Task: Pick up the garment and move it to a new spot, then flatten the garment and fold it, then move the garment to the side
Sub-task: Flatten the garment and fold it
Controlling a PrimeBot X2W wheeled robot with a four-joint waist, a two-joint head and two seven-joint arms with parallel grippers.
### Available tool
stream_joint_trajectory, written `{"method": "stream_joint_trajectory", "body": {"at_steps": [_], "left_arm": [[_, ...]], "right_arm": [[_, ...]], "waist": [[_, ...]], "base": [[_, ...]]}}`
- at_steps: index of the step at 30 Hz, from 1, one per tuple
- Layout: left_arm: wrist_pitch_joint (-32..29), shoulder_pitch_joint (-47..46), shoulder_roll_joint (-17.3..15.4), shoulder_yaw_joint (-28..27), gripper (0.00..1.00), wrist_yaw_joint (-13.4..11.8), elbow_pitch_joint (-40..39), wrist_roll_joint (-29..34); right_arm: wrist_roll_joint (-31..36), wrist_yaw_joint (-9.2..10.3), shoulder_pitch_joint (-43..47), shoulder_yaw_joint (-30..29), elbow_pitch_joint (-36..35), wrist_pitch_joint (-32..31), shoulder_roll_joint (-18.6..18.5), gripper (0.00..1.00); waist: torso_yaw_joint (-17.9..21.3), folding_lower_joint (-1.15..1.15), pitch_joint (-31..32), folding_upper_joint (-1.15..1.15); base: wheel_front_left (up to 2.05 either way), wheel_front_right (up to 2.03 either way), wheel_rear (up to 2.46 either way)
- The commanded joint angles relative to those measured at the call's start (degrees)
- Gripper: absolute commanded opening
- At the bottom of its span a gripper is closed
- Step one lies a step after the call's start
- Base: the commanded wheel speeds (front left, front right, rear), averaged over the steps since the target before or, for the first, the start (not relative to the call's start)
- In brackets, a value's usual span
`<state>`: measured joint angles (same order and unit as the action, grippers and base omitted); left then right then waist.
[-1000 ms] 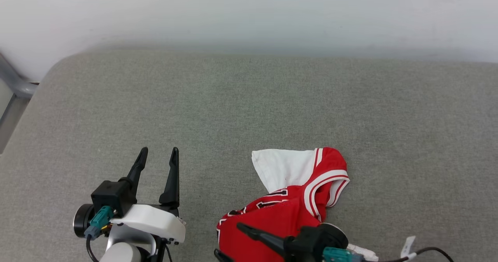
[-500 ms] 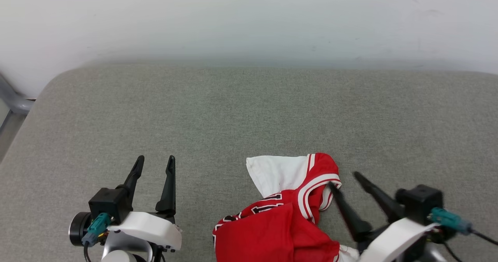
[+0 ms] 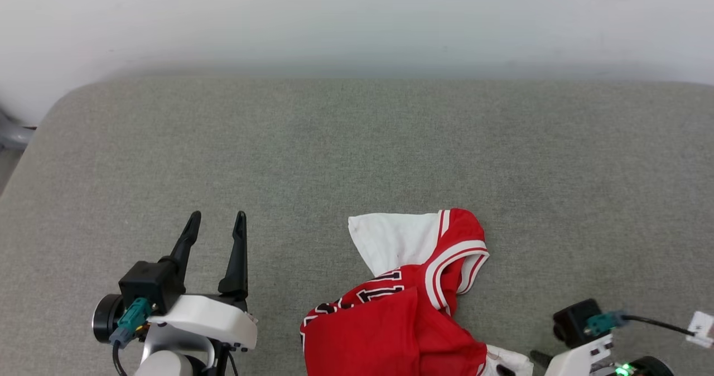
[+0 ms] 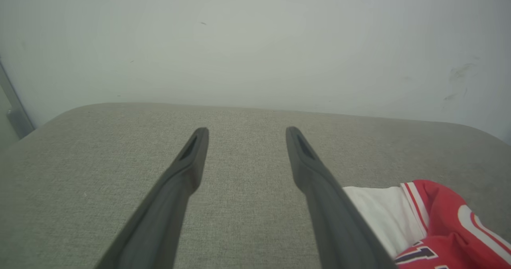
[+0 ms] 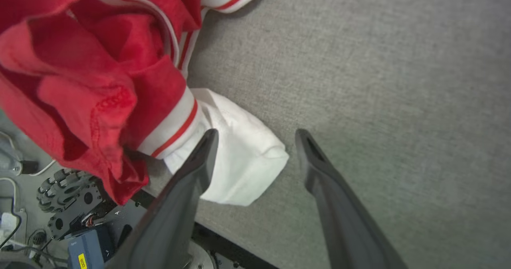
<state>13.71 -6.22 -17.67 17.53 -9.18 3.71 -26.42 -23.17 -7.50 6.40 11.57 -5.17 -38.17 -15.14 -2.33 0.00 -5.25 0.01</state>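
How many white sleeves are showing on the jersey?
2. On the garment, the far sleeve lies spread at its far edge; the near sleeve sits by the right gripper.

Left end effector and right end effector, both splayed, empty.

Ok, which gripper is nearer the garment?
Right. The right gripper is open at the garment's white sleeve by the near edge; the left gripper is open, apart from it on its left side.

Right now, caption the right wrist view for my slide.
Open right pincer at white sleeve of crumpled garment on grey cushion.
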Motion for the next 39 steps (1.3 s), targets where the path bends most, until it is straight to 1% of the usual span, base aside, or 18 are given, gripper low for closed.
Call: {"method": "stream_joint_trajectory", "body": {"at_steps": [1,5,12,13,14,15,17,20,21,23,28,33,36,39], "left_arm": [[0.03,-0.73,0.07,0.04,1.0,-0.11,-0.24,0.1],[0.3,-1.66,0.33,0.07,1.0,0.19,-0.16,-0.04],[0.76,-2.87,0.56,-0.31,1.0,0.48,0.51,-0.24],[0.76,-3.06,0.63,-0.38,1.0,0.49,0.61,-0.24],[0.85,-3.17,0.69,-0.46,1.0,0.53,0.7,-0.25],[0.93,-3.26,0.72,-0.5,1.0,0.56,0.8,-0.25],[1.04,-3.29,0.85,-0.66,1.0,0.53,1.04,-0.31],[1.11,-3.11,0.93,-0.79,1.0,0.56,1.36,-0.27],[1.11,-3.11,0.93,-0.79,1.0,0.56,1.36,-0.27],[1.19,-2.97,1.01,-0.92,1.0,0.53,1.54,-0.23],[1.27,-3.03,1.17,-0.99,1.0,0.53,1.38,-0.23],[1.31,-3.99,1.41,-0.73,1.0,0.78,1.12,0.0],[1.37,-4.44,1.58,-0.76,1.0,0.97,1.34,-0.11],[1.44,-4.86,1.96,-0.9,1.0,1.09,1.7,-0.27]], "right_arm": [[0.18,0.02,-0.36,1.01,0.5,-0.22,-0.59,1.0],[-0.07,0.02,-1.97,3.25,4.24,-1.05,-0.19,1.0],[-1.06,-0.02,-2.02,6.7,10.83,-3.92,1.19,1.0],[-1.16,-0.07,-2.13,7.13,11.25,-4.23,1.23,0.44],[-1.43,-0.07,-2.27,7.39,11.38,-4.17,1.3,0.1],[-1.57,-0.07,-2.43,7.45,11.37,-4.09,1.34,0.0],[-1.2,-0.07,-3.5,6.83,10.26,-2.96,1.06,0.0],[0.28,0.06,-5.95,4.0,7.29,-0.14,0.11,0.0],[0.28,0.06,-5.95,4.0,7.29,-0.14,0.11,0.0],[2.31,0.04,-8.42,0.79,4.3,2.82,-0.35,0.0],[5.2,0.04,-13.6,-5.13,2.58,5.97,-0.31,0.0],[7.39,0.04,-17.67,-12.59,4.13,6.99,-0.54,0.0],[7.44,0.04,-18.7,-18.04,6.86,7.35,0.3,0.0],[7.5,0.04,-18.99,-23.36,11.22,7.74,0.93,0.0]], "waist": [[-0.47,0.0,-0.95,-0.01],[-1.36,0.0,-2.87,-0.01],[-2.8,0.0,-5.42,-0.01],[-2.86,0.0,-5.57,-0.01],[-2.91,0.0,-5.71,-0.01],[-2.93,0.0,-5.81,-0.01],[-2.79,0.0,-5.8,-0.01],[-2.33,0.0,-5.36,-0.01],[-2.33,0.0,-5.36,-0.01],[-1.69,0.0,-4.89,-0.01],[-0.65,0.0,-4.73,-0.01],[-0.48,0.0,-6.07,-0.01],[-0.84,0.0,-7.25,-0.01],[-1.29,0.0,-8.34,-0.01]], "base": [[0.0,0.0,0.0],[0.0,0.0,0.0],[0.0,0.0,0.0],[0.0,0.0,0.0],[0.0,0.0,0.0],[0.0,0.0,0.0],[0.0,0.0,0.0],[0.0,0.0,0.0],[0.0,0.0,0.0],[0.0,0.0,0.0],[0.0,0.0,0.0],[0.0,0.0,0.0],[0.0,0.0,0.0],[0.0,0.0,0.0]]}}
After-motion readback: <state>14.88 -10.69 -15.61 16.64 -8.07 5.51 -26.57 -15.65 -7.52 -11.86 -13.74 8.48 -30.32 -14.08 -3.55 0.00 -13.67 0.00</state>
